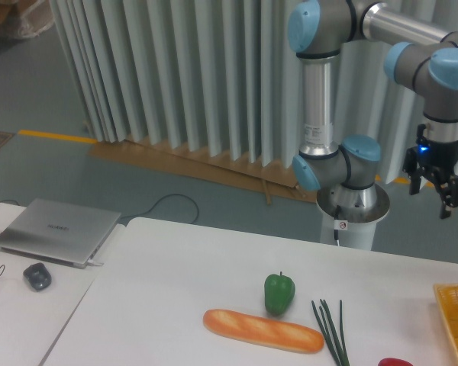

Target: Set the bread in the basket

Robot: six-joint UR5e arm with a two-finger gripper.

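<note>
The bread, a long orange-golden loaf with pale slashes, lies flat on the white table near the front. Only the left part of the yellow-orange lattice basket shows, cut off by the right edge of the view. My gripper hangs high in the air at the far right, behind the table and well above the basket, far from the bread. Its two dark fingers point down with a gap between them and hold nothing.
A green pepper stands just behind the bread. Thin green stalks lie to its right, and a red item peeks in at the bottom edge. A laptop and mouse sit on the left desk. The arm's base stands behind the table.
</note>
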